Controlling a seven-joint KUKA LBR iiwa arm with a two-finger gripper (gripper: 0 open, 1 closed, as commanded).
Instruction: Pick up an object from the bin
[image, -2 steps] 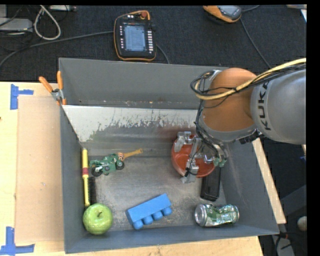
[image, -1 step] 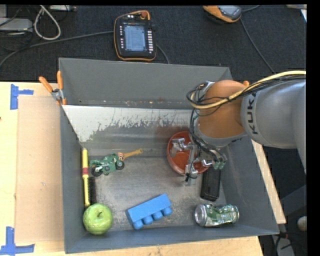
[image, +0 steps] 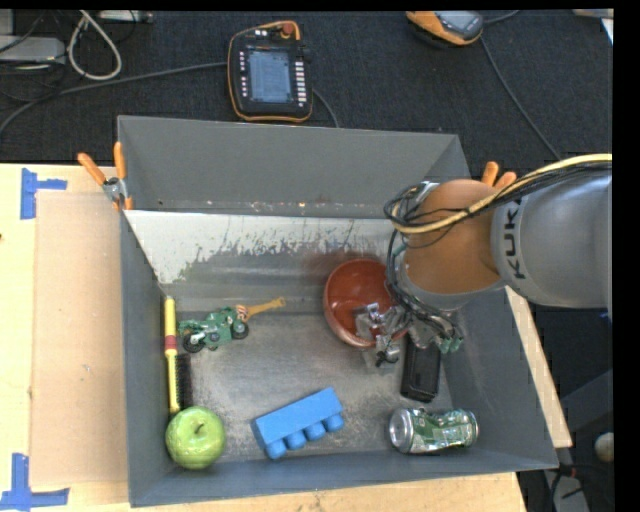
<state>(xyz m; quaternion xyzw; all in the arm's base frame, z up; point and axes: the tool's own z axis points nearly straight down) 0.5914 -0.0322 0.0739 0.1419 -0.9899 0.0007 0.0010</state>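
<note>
My gripper (image: 386, 337) hangs low in the right half of the bin, under the arm's orange cover. It is at the lower right rim of a red bowl (image: 350, 296), which lies near the back wall. A black oblong block (image: 421, 372) lies just to the gripper's right and below it, partly under the wrist. Further toward the front sits a crushed silver and green can (image: 432, 430). Nothing shows in the gripper.
A blue toy brick (image: 297, 422) lies at the front middle and a green apple (image: 195, 437) in the front left corner. A yellow-handled brush (image: 174, 358) runs along the left wall, beside a small green toy motorcycle (image: 214, 329).
</note>
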